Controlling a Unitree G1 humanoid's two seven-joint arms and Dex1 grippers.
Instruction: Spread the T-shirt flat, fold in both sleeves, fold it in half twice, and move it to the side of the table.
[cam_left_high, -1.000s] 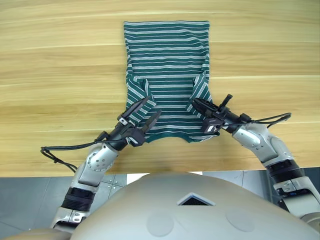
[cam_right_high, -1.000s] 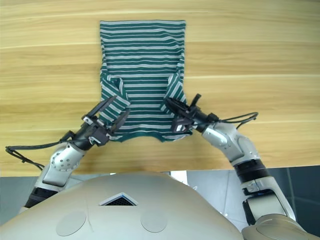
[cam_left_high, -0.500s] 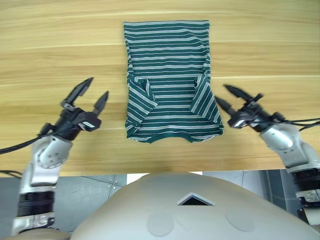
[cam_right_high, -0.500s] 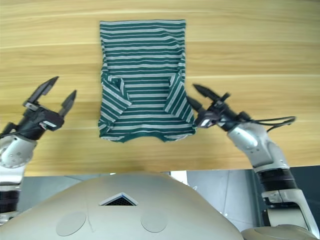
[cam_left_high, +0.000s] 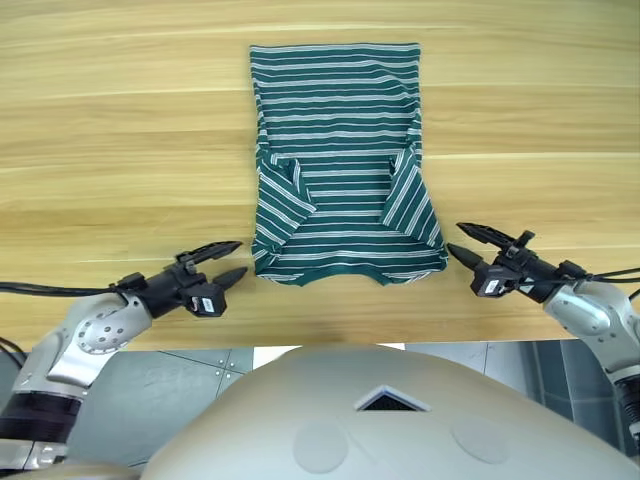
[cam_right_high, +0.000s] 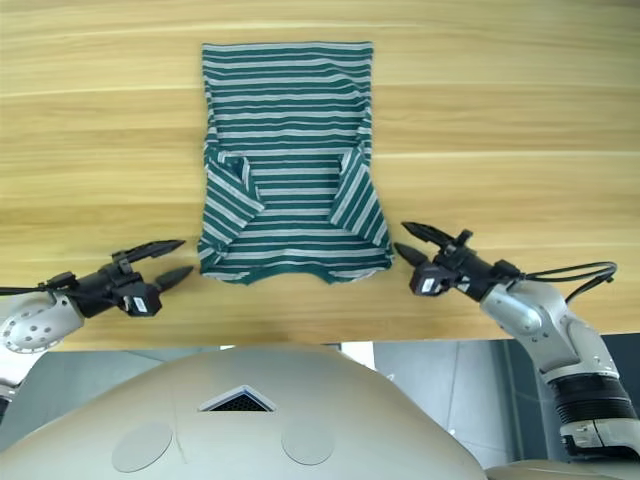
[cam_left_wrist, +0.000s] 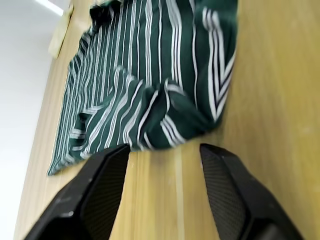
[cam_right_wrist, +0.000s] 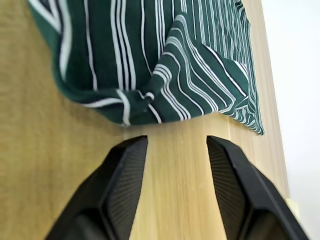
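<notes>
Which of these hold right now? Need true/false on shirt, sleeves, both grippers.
1. Both sleeves lie folded in over the T-shirt. True.
2. The left gripper is shut on the T-shirt's near edge. False: it is open beside the near left corner, holding nothing.
3. The right gripper is open beside the near right corner. True.
4. The T-shirt is folded in half. False: it lies full length on the table.

1 T-shirt (cam_left_high: 335, 150), 1 tbl (cam_left_high: 120, 130), 4 fingers (cam_left_high: 213, 249).
</notes>
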